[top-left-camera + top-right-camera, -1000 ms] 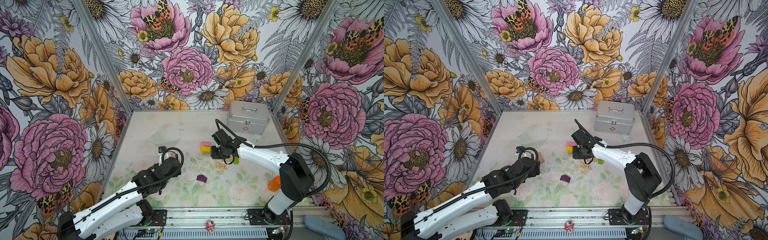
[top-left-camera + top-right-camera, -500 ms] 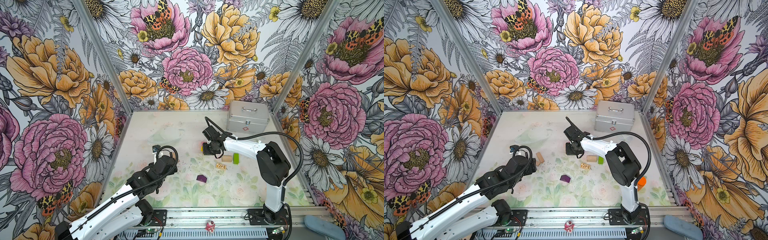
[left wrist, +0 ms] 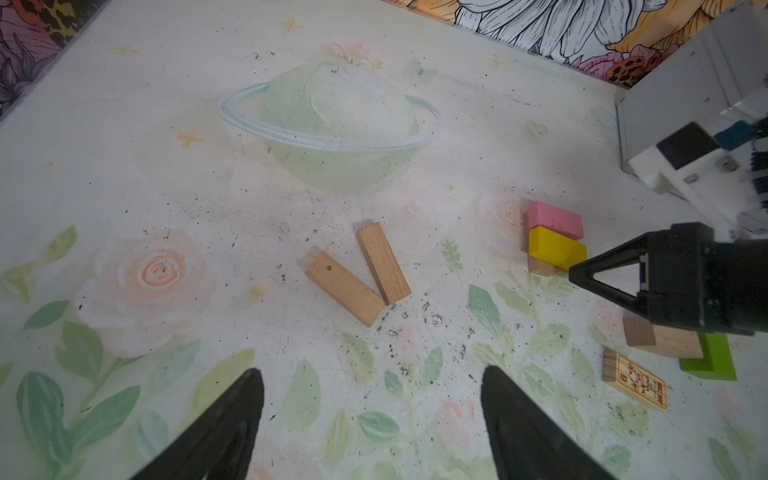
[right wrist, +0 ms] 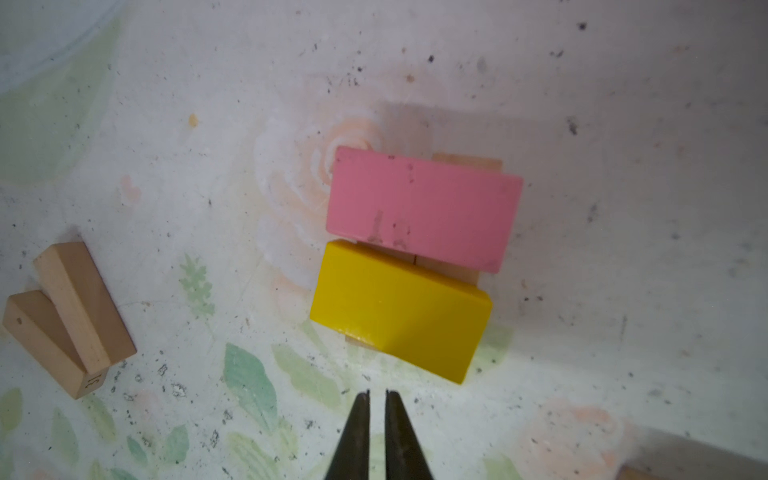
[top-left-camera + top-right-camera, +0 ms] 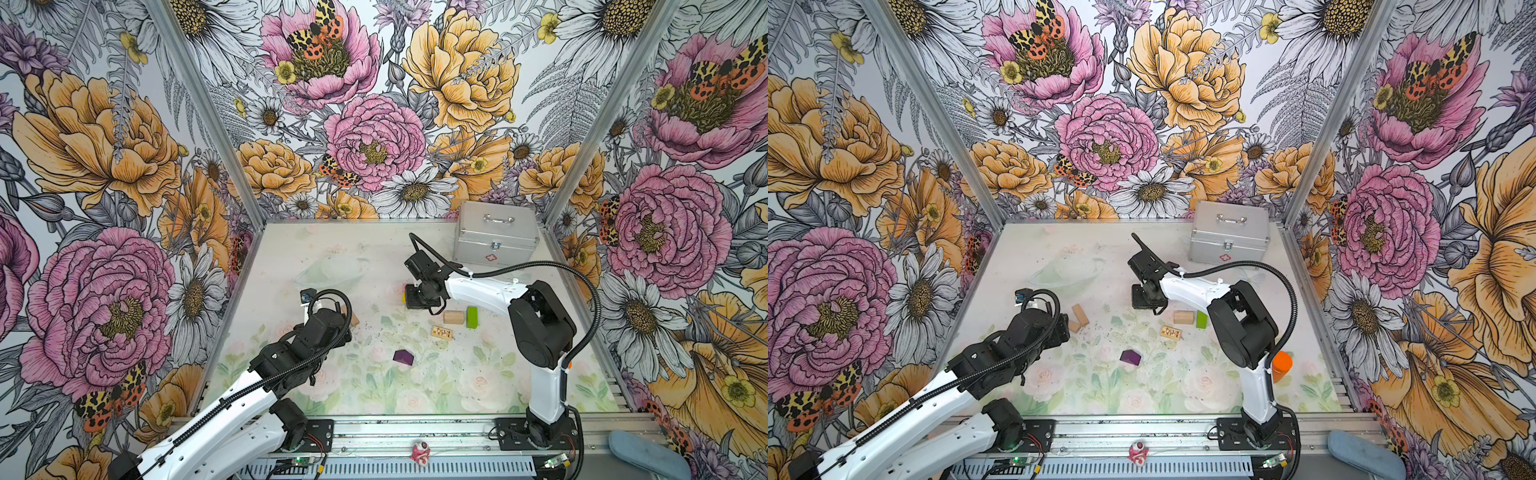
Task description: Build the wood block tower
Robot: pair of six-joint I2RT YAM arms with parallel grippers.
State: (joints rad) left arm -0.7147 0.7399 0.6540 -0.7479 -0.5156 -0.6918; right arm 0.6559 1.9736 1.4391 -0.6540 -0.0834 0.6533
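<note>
My right gripper (image 4: 377, 392), pinched together and empty, sits just beside the yellow block (image 4: 399, 307), askew next to the pink block (image 4: 424, 208) on tan blocks (image 3: 540, 267) near the middle of the table (image 3: 145, 83). I think a careless nudge could shove it off. The left gripper (image 3: 370, 369) gapes apart above two tan planks (image 3: 382, 268).

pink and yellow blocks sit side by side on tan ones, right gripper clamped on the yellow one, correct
Not the grip: in the right wrist view the right gripper is shut on nothing, tips clear of the yellow block. The rest holds: it sits beside the pink block on tan blocks.
</note>
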